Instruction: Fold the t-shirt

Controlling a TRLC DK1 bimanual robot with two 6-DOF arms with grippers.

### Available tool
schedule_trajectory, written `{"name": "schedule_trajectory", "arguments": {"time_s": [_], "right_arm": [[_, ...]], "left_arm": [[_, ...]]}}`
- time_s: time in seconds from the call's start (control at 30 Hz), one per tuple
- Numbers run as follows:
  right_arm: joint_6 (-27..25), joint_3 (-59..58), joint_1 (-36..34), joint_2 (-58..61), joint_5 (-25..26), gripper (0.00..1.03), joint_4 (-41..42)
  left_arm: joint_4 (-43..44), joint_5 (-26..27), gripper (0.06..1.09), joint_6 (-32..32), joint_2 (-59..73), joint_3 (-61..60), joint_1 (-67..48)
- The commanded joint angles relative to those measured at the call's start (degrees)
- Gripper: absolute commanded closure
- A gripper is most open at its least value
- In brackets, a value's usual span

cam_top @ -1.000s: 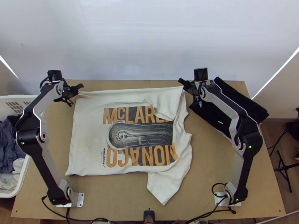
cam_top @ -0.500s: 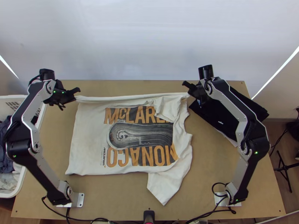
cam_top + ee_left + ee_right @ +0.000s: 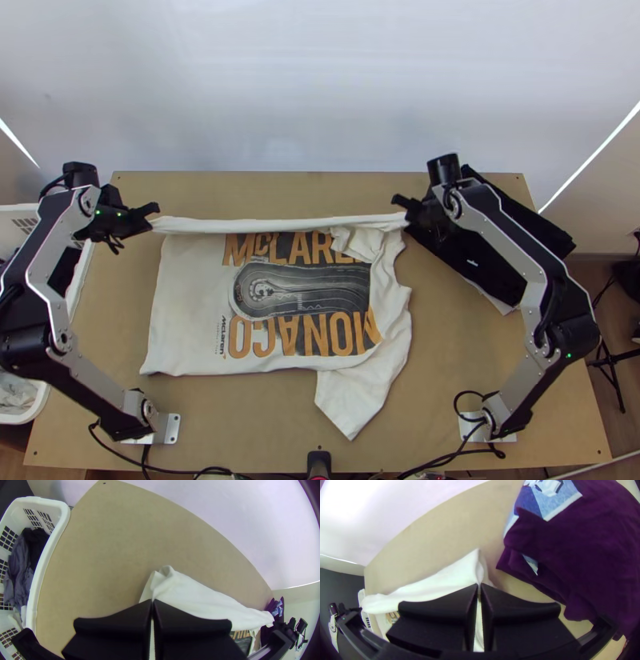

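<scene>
A cream t-shirt [image 3: 188, 320] with an orange and black print lies across the table, one sleeve pointing to the near edge. Its far edge is drawn into a taut band between both grippers. My left gripper [image 3: 152, 216] is shut on the band's left end, and my right gripper [image 3: 402, 210] on its right end. In the left wrist view my left gripper [image 3: 152, 601] pinches the white cloth [image 3: 200, 596]. The right wrist view has my right gripper [image 3: 479, 586] closed on a corner of the shirt [image 3: 453, 576].
Folded dark clothing [image 3: 472, 260] lies at the table's far right, beneath the right arm. A white basket [image 3: 42, 400] holding clothes stands off the left edge. Bare tabletop [image 3: 240, 420] stretches along the near side, with a small black device [image 3: 318, 462] at the edge.
The shirt's far edge has come toward the near side with both grippers, its band now covering the top of the print. My left gripper has also shifted left, my right slightly right.
</scene>
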Motion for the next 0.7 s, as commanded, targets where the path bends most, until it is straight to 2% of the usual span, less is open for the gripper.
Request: {"name": "schedule_trajectory", "arguments": {"time_s": [0.0,0.67], "right_arm": [[-0.8,-7.1,1.4,-4.7,0.0,1.0,-0.2],[-0.6,-22.4,3.1,-12.2,0.5,1.0,4.8]], "left_arm": [[-0.2,0.8,1.05,1.1,-3.9,-4.5,0.6],[2.4,0.8,1.05,3.4,-11.0,-18.5,0.4]]}}
